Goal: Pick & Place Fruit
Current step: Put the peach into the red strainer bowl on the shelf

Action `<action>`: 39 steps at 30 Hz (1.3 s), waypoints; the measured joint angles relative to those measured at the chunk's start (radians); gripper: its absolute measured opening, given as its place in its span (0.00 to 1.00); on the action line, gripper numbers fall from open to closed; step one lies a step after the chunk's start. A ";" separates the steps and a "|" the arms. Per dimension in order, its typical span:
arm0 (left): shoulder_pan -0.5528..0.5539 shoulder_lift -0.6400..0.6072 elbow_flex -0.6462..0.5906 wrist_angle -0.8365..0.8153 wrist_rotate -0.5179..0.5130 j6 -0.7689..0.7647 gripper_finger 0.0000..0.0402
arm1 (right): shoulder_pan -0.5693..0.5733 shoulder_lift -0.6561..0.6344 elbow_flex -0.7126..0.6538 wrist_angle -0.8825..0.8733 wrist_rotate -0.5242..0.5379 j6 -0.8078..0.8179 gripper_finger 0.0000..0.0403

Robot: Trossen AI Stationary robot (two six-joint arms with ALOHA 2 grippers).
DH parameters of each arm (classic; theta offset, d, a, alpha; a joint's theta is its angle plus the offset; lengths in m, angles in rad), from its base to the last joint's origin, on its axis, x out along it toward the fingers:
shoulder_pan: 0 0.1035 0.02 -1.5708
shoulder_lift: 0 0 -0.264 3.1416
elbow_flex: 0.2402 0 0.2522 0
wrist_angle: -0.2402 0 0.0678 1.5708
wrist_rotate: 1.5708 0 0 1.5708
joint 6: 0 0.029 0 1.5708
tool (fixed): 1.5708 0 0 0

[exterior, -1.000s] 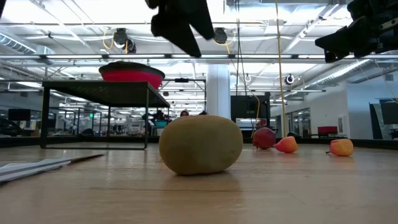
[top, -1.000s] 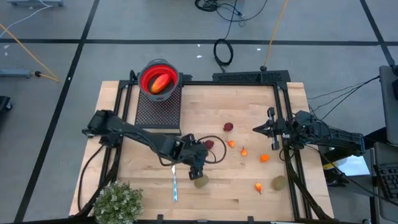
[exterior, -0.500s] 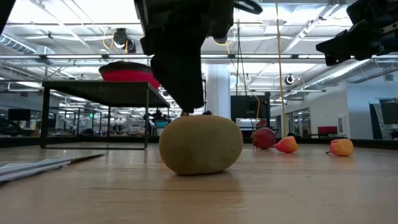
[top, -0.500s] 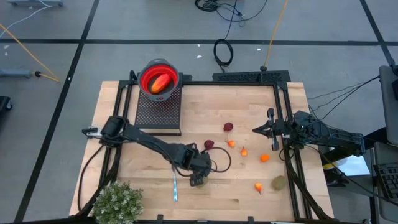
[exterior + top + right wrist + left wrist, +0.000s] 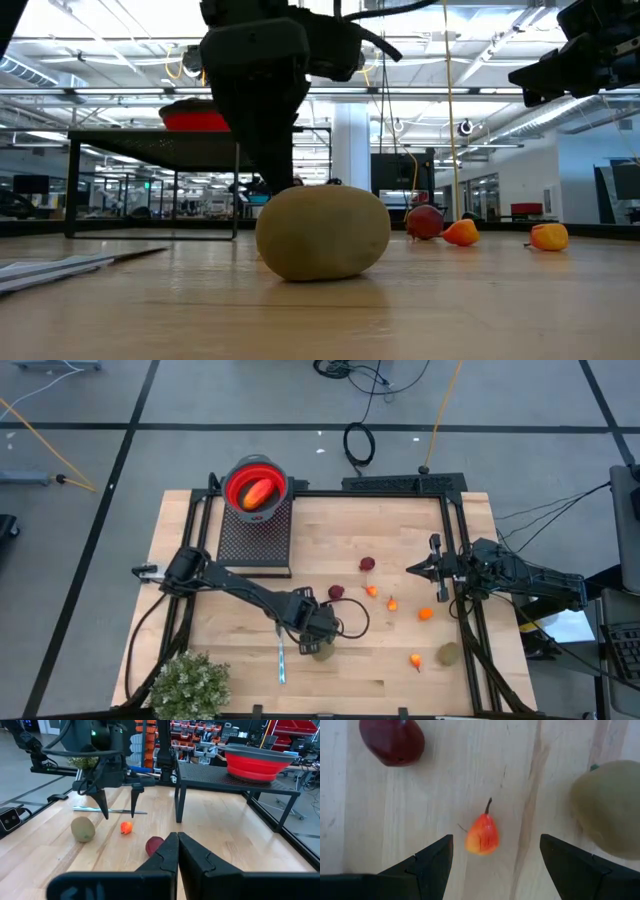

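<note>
My left gripper (image 5: 316, 642) is open and points steeply down just above the table. A tiny orange bit with a stem (image 5: 482, 835) lies on the wood between and ahead of its fingers (image 5: 119, 815), untouched. A brown-green kiwi (image 5: 323, 652) rests close beside it on the near side (image 5: 610, 810). A dark red ball (image 5: 336, 592) lies just beyond. The elongated red-orange fruit (image 5: 257, 492) lies in the red bowl (image 5: 236, 472). My right gripper (image 5: 412, 568) waits shut at the table's right side.
The bowl stands on a black mesh stand (image 5: 255, 535) at the far left. A knife (image 5: 282, 662) and a bushy plant (image 5: 188, 685) lie near the front left. A second kiwi (image 5: 449, 654), another red ball (image 5: 367, 564) and orange bits (image 5: 425, 613) are scattered to the right.
My left gripper has come down toward the table beside the kiwi and tipped to point more steeply down, most of it in the first half second. Its fingers have stayed open. The fruit has not moved.
</note>
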 joint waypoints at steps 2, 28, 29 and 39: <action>0.005 0.007 0.000 0.004 0.007 0.001 0.74 | 0.000 0.000 0.000 0.000 0.000 0.000 0.00; 0.056 0.010 -0.145 0.153 0.088 0.029 0.74 | 0.000 0.000 0.000 -0.001 0.000 0.000 0.00; 0.056 0.010 -0.145 0.154 0.085 0.031 0.74 | 0.000 0.000 0.000 -0.001 0.000 0.000 0.00; 0.056 0.010 -0.145 0.154 0.085 0.075 0.69 | 0.000 0.000 0.000 0.000 0.000 0.000 0.00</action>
